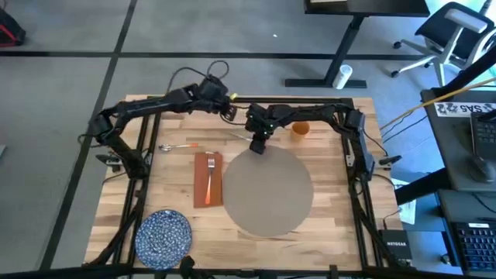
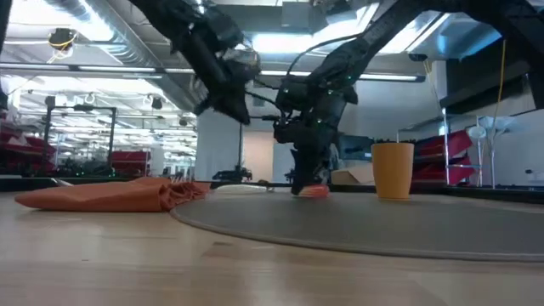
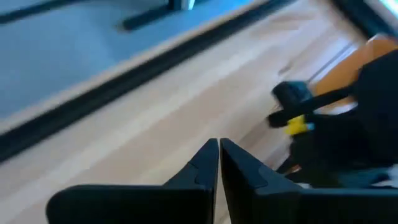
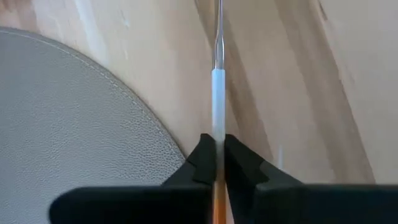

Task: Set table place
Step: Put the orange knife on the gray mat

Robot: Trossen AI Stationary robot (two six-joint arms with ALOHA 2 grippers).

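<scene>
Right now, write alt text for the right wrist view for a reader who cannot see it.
The right gripper is shut on a utensil with a pale and orange handle and a thin metal shaft running away over the light wooden table. The curved, stitched edge of the grey-beige placemat lies just beside it. The utensil's working end is out of frame.

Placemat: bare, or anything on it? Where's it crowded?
The round grey-beige placemat is bare. Free wood lies between it and the right rail. Crowded at its far edge: right gripper shut on a utensil, orange cup near.
</scene>
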